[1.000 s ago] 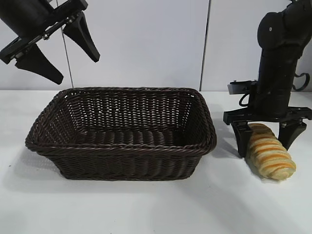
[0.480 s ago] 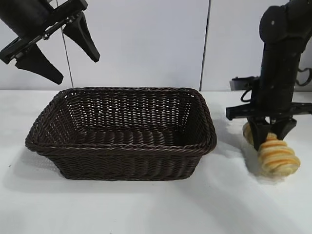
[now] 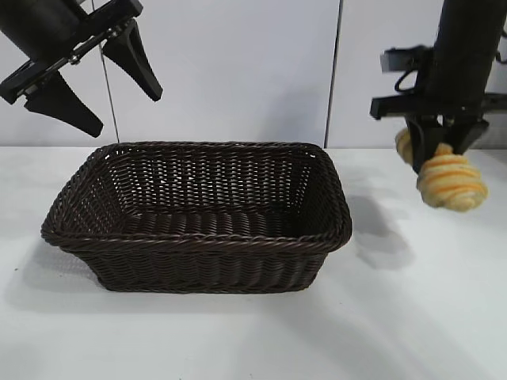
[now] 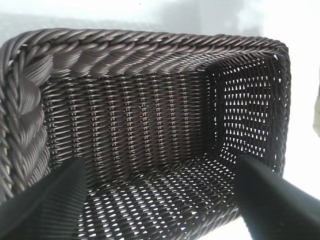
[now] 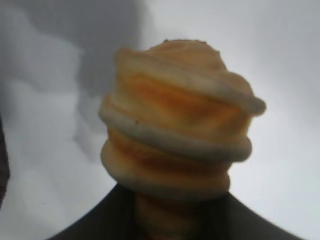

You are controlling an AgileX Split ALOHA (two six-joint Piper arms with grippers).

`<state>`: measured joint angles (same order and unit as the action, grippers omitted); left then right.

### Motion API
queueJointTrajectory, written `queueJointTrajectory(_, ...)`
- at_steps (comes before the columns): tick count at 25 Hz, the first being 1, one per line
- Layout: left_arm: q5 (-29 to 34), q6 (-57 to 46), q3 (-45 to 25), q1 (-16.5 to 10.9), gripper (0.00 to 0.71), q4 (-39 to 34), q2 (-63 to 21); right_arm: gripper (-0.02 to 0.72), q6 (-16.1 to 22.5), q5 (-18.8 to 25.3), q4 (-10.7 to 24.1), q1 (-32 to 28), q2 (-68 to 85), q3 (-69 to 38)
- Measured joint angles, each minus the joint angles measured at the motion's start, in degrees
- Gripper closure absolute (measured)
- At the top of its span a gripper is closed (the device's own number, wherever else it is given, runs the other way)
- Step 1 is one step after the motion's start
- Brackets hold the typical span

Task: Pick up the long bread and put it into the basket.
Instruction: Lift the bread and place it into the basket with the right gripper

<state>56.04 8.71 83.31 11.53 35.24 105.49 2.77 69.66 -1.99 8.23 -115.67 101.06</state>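
One basket (image 3: pixel 198 218), dark brown wicker with flared open-weave walls and a braided rim, sits nearest on the white counter (image 3: pixel 253 340), nothing in it. Right of it and well above the counter, the right gripper (image 3: pixel 441 150) has its fingers narrowed on the long bread (image 3: pixel 449 180), a soft ridged loaf striped pale and orange, hanging nose-down. I'd carry it level across the rim, then lower before letting go. Farther back, the left gripper (image 3: pixel 87 75) waits high, fingers wide
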Motion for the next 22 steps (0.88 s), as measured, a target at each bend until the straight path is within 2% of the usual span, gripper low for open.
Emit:
queueJointTrajectory(4, 0.2, 0.0, 0.0, 0.0, 0.125, 0.0, 0.0, 0.493, -0.7, 0.2, -2.2, 0.0, 0.8, 0.2)
queueJointTrajectory(11, 0.2, 0.0, 0.0, 0.0, 0.125, 0.0, 0.0, 0.493, -2.8, 0.4, -9.2, 0.2, 1.9, 0.2)
queueJointTrajectory(16, 0.2, 0.0, 0.0, 0.0, 0.125, -0.1, 0.0, 0.493, -4.4, 0.5, -9.9, 3.2, 2.1, 0.2)
queueJointTrajectory(22, 0.2, 0.0, 0.0, 0.0, 0.125, -0.2, 0.0, 0.493, -4.5, 0.5, -10.3, 9.5, 2.1, 0.2)
